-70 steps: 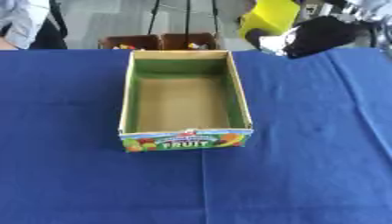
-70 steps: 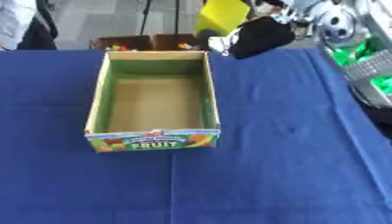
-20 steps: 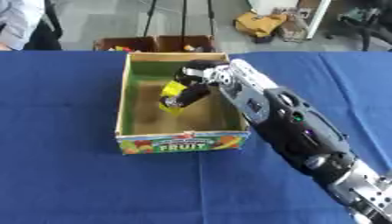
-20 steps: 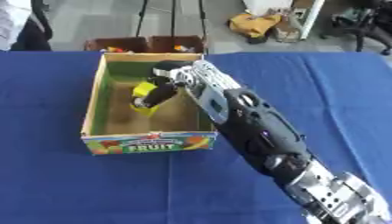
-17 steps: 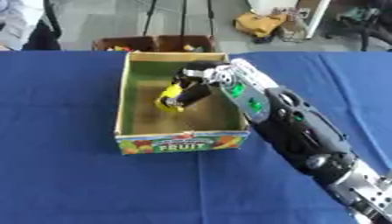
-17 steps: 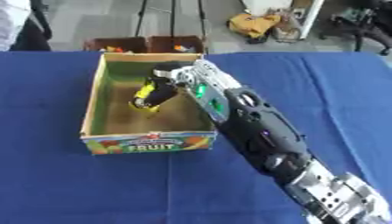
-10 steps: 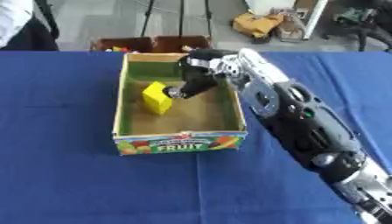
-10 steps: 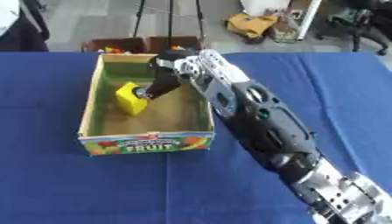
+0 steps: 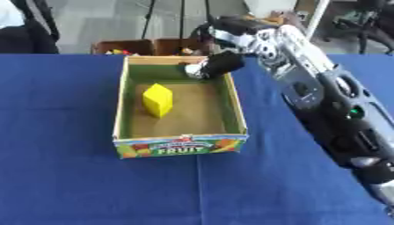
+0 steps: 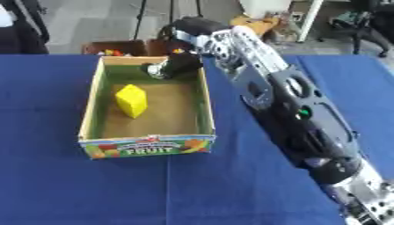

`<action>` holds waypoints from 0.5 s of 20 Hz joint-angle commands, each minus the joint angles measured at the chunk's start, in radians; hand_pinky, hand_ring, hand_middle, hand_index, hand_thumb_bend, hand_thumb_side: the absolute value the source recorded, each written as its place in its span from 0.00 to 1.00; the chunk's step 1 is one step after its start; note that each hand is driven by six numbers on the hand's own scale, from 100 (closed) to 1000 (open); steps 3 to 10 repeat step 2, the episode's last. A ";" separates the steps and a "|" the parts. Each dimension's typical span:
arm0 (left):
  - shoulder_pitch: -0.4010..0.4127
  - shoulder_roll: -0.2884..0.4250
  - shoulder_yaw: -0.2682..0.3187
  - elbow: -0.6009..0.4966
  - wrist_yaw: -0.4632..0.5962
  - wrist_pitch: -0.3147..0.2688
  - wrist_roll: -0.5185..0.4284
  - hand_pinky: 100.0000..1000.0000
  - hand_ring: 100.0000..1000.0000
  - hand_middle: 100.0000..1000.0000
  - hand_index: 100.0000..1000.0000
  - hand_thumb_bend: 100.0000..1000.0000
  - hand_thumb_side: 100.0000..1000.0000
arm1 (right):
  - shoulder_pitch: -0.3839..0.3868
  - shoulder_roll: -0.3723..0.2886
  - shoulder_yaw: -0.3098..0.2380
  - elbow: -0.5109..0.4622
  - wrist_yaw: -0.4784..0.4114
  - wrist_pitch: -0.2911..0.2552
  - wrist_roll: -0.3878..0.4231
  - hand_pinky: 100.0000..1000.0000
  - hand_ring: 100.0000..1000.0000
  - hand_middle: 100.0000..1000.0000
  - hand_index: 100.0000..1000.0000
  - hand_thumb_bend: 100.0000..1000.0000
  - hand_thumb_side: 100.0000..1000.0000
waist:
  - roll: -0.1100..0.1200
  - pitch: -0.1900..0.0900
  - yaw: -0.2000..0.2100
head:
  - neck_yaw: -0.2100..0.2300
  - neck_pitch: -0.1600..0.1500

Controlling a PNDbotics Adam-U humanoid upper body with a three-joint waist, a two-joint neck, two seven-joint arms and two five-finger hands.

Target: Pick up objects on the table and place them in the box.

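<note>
The yellow block [image 9: 157, 99] lies inside the box [image 9: 233, 105], apart from the right hand [image 9: 215, 66], which hovers over the far right corner with fingers spread, holding nothing. Its forearm could catch the rim and drag the box. The blue table [image 9: 61, 176] shows no other objects; crates [image 9: 150, 46] sit behind
</note>
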 commanded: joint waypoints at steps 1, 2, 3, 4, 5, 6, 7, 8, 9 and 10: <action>-0.004 0.029 0.013 -0.019 -0.002 -0.001 0.008 0.67 0.94 0.95 0.98 0.00 1.00 | 0.031 -0.094 -0.047 -0.162 -0.018 0.017 -0.004 0.69 0.87 0.67 0.90 0.32 0.72 | 0.000 -0.027 -0.004 | 0.010 -0.016; -0.003 0.028 0.014 -0.019 -0.002 -0.001 0.009 0.67 0.94 0.95 0.98 0.00 1.00 | 0.057 -0.113 -0.063 -0.214 -0.026 0.026 -0.010 0.69 0.87 0.67 0.89 0.33 0.70 | 0.002 -0.026 -0.007 | 0.013 -0.018; -0.003 0.028 0.014 -0.019 -0.002 -0.001 0.009 0.67 0.94 0.95 0.98 0.00 1.00 | 0.057 -0.113 -0.063 -0.214 -0.026 0.026 -0.010 0.69 0.87 0.67 0.89 0.33 0.70 | 0.002 -0.026 -0.007 | 0.013 -0.018; -0.003 0.028 0.014 -0.019 -0.002 -0.001 0.009 0.67 0.94 0.95 0.98 0.00 1.00 | 0.057 -0.113 -0.063 -0.214 -0.026 0.026 -0.010 0.69 0.87 0.67 0.89 0.33 0.70 | 0.002 -0.026 -0.007 | 0.013 -0.018; -0.003 0.028 0.014 -0.019 -0.002 -0.001 0.009 0.67 0.94 0.95 0.98 0.00 1.00 | 0.057 -0.113 -0.063 -0.214 -0.026 0.026 -0.010 0.69 0.87 0.67 0.89 0.33 0.70 | 0.002 -0.026 -0.007 | 0.013 -0.018; -0.003 0.028 0.014 -0.019 -0.002 -0.001 0.009 0.67 0.94 0.95 0.98 0.00 1.00 | 0.057 -0.113 -0.063 -0.214 -0.026 0.026 -0.010 0.69 0.87 0.67 0.89 0.33 0.70 | 0.002 -0.026 -0.007 | 0.013 -0.018; -0.003 0.028 0.014 -0.019 -0.002 -0.001 0.009 0.67 0.94 0.95 0.98 0.00 1.00 | 0.057 -0.113 -0.063 -0.214 -0.026 0.026 -0.010 0.69 0.87 0.67 0.89 0.33 0.70 | 0.002 -0.026 -0.007 | 0.013 -0.018; -0.003 0.028 0.014 -0.019 -0.002 -0.001 0.009 0.67 0.94 0.95 0.98 0.00 1.00 | 0.057 -0.113 -0.063 -0.214 -0.026 0.026 -0.010 0.69 0.87 0.67 0.89 0.33 0.70 | 0.002 -0.026 -0.007 | 0.013 -0.018; -0.003 0.028 0.014 -0.019 -0.002 -0.001 0.009 0.67 0.94 0.95 0.98 0.00 1.00 | 0.057 -0.113 -0.063 -0.214 -0.026 0.026 -0.010 0.69 0.87 0.67 0.89 0.33 0.70 | 0.002 -0.026 -0.007 | 0.013 -0.018; -0.003 0.028 0.014 -0.019 -0.002 -0.001 0.009 0.67 0.94 0.95 0.98 0.00 1.00 | 0.057 -0.113 -0.063 -0.214 -0.026 0.026 -0.010 0.69 0.87 0.67 0.89 0.33 0.70 | 0.002 -0.026 -0.007 | 0.013 -0.018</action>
